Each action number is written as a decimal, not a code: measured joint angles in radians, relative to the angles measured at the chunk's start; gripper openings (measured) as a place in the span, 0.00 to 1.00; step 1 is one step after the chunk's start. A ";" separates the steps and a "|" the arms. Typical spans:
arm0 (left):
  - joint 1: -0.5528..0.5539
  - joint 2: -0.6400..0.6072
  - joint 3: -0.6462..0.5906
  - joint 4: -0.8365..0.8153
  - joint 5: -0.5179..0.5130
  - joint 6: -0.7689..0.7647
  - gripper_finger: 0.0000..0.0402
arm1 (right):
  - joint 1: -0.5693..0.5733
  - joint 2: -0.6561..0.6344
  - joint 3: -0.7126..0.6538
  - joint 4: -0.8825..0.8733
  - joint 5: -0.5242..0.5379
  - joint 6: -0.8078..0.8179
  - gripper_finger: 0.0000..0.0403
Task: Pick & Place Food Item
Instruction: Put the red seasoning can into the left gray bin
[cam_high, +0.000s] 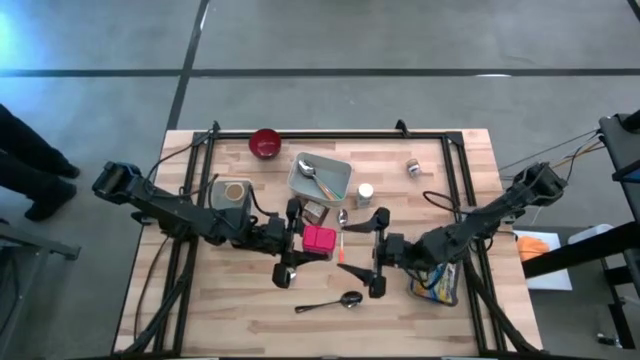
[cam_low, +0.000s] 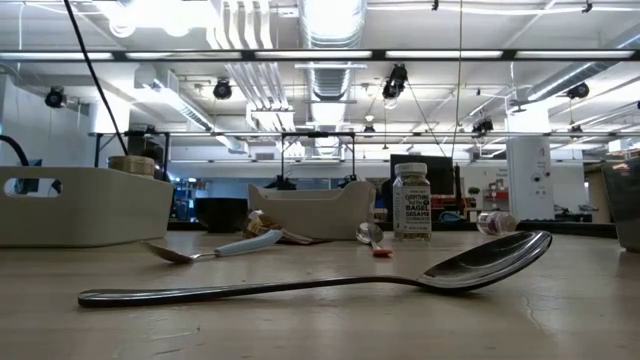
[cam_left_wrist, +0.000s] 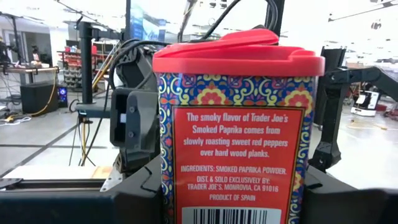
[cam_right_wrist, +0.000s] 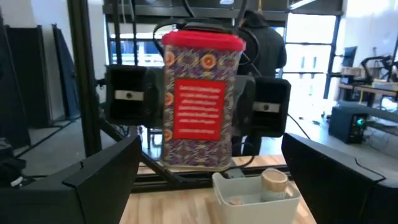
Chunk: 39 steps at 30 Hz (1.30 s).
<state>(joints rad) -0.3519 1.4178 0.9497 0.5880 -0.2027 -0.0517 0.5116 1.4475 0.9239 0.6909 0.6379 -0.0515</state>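
Paprika tin aloft, tray below

Left tool (cam_high: 291, 243) clamps the red-lidded paprika tin (cam_high: 318, 239); right tool (cam_high: 375, 252) gapes empty. Grey tray (cam_high: 337, 172) holds a spoon (cam_high: 312, 172).

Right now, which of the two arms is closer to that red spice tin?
The left. Its fingers grip the red spice tin from both sides, lifted. The right gripper faces it, open, a gap away.

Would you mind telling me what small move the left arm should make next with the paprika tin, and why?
Probably hold it still for the right gripper, which comes in open and facing it. The left gripper holds the paprika tin upright above the table, so a handover or placement looks due.
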 joint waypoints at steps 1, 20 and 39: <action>0.000 0.000 0.000 0.000 0.001 0.000 0.43 | -0.004 0.008 0.003 0.001 -0.001 0.005 0.95; 0.000 0.001 -0.002 -0.004 0.020 -0.003 0.43 | -0.067 0.062 0.049 -0.015 -0.120 0.079 0.95; 0.000 0.001 -0.002 0.004 0.034 -0.003 0.43 | -0.104 0.062 0.049 -0.030 -0.191 0.132 0.95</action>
<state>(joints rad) -0.3519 1.4185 0.9478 0.5917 -0.1683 -0.0547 0.4072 1.5097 0.9730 0.6613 0.4467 0.0806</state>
